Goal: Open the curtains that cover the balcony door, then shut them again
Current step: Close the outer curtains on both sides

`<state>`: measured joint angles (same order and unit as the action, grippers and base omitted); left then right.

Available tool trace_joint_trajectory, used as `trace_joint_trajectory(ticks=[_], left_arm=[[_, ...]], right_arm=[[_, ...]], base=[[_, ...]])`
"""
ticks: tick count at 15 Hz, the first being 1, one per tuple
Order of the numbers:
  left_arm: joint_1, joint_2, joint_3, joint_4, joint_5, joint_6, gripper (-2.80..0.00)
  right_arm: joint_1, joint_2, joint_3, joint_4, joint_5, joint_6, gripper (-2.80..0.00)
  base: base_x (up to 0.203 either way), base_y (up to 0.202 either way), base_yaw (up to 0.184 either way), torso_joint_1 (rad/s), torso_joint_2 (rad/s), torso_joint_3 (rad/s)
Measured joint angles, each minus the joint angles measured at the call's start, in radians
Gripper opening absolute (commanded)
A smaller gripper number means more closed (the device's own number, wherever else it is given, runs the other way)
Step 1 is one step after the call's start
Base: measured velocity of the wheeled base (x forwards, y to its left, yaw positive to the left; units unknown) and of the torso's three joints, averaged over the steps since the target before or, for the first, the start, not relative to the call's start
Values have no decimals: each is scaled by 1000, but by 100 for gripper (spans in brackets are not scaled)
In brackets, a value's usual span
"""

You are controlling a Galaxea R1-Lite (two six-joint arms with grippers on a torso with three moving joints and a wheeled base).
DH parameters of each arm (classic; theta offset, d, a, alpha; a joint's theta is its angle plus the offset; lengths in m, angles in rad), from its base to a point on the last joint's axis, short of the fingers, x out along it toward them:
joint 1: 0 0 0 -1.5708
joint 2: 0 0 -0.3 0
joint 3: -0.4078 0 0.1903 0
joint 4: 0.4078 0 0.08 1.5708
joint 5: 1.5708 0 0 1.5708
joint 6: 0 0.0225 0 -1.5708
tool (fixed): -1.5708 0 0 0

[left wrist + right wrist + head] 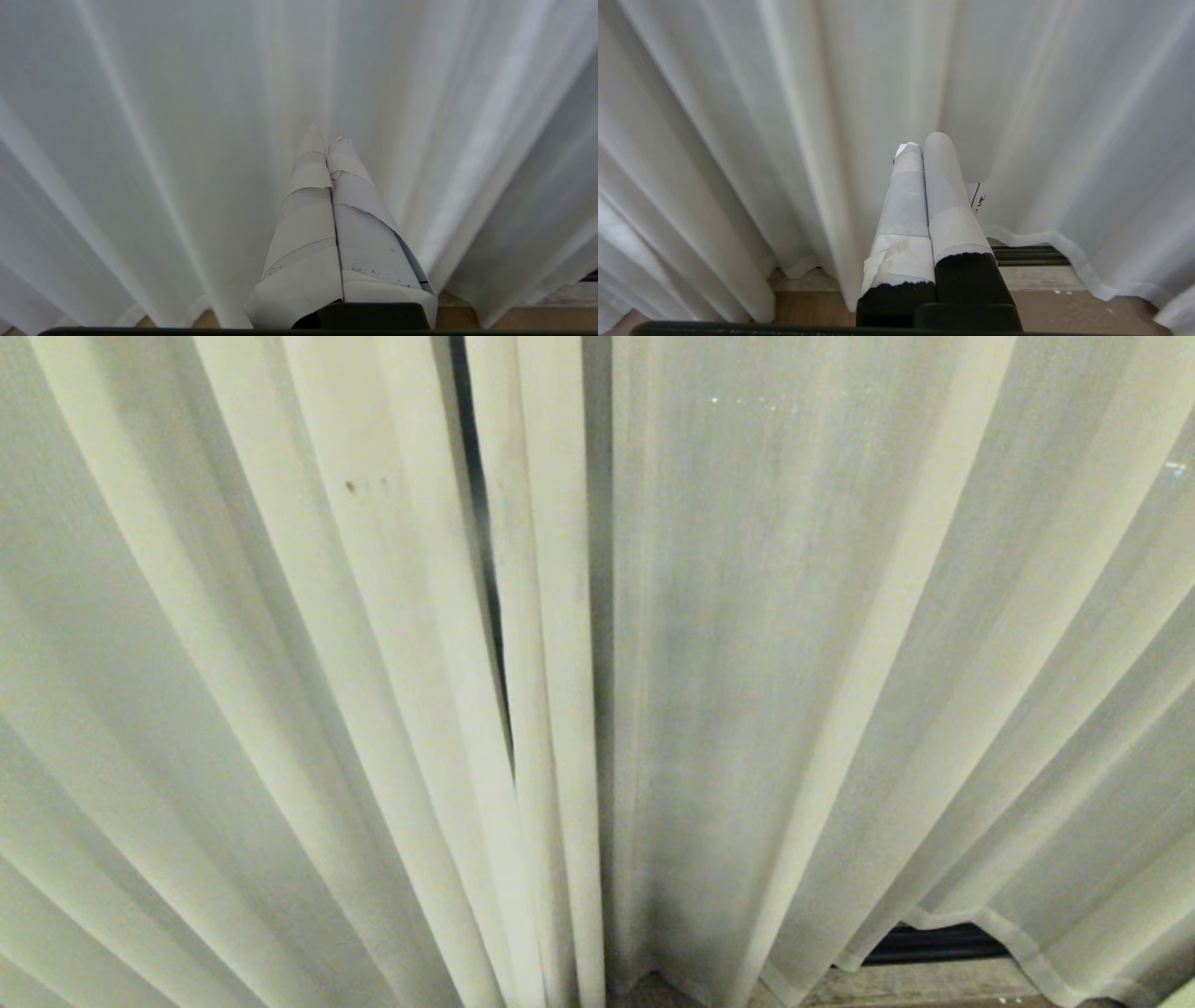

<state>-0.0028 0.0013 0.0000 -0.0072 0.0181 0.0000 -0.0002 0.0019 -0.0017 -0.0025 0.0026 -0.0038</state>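
- Left fingers (327, 135), taped white, are pressed together and grip nothing; they hang short of the curtains (794, 663), pointing at unbroken folds with no edge in reach.
- Right fingers (922, 142), also taped and closed on nothing, aim at a fold near where a hem (1045, 240) lifts clear of the floor (808, 308).
- In the head view neither arm shows. The parting between the two drapes is a dark slit (485, 597) running from 12 o'clock down toward 6, just left of centre, so its long axis is vertical.
- My judgement: neither arm is clearly nearer the slit; each should reach inward for its own edge and pull outward.
- Beyond the hem at about 5 o'clock lies a dark sill track (934, 945); the door is hidden behind the fabric.
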Motion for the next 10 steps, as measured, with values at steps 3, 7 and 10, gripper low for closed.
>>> trace_joint_trajectory(ticks=[3,7,10], left_arm=[[1,0,0,0,0,0,-280],[1,0,0,0,0,0,-280],[1,0,0,0,0,0,-280]], right_arm=[[0,0,0,0,0,0,-280],[0,0,0,0,0,0,-280],[0,0,0,0,0,0,-280]], base=[[0,193,3,4,2,5],[0,189,2,3,2,1],[0,192,2,1,2,2]])
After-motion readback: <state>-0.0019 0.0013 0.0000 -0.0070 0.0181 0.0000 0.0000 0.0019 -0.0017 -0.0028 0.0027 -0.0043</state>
